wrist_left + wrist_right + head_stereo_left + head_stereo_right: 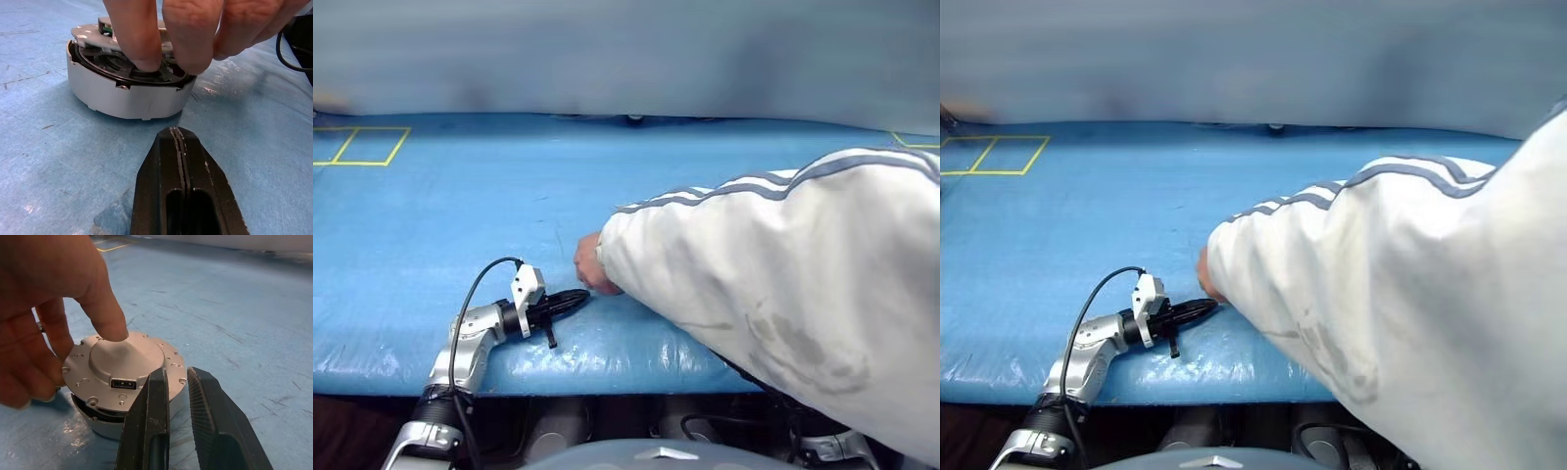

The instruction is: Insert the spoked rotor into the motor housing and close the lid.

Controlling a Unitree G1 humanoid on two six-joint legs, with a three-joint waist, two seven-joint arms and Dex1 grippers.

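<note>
Person's hand on motor housing, table's near edge.
Motor housing [128, 95] sat on table [431, 225], lid [124, 369] on top, tilted; rotor [122, 68] inside. Person's hand [44, 318] rested on lid, sleeve [783, 294] coming from right. Left gripper [570, 303] lay just left of hand; right gripper [177, 382] close beside housing.

Blue table cover [460, 225], yellow taped squares [357, 147], white striped sleeve [773, 274]

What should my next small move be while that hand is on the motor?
Probably hold both arms still. A person's hand is holding the lid tilted on the motor housing, fingers inside the gap; the left pincer is shut, the right pincer slightly open alongside.
</note>
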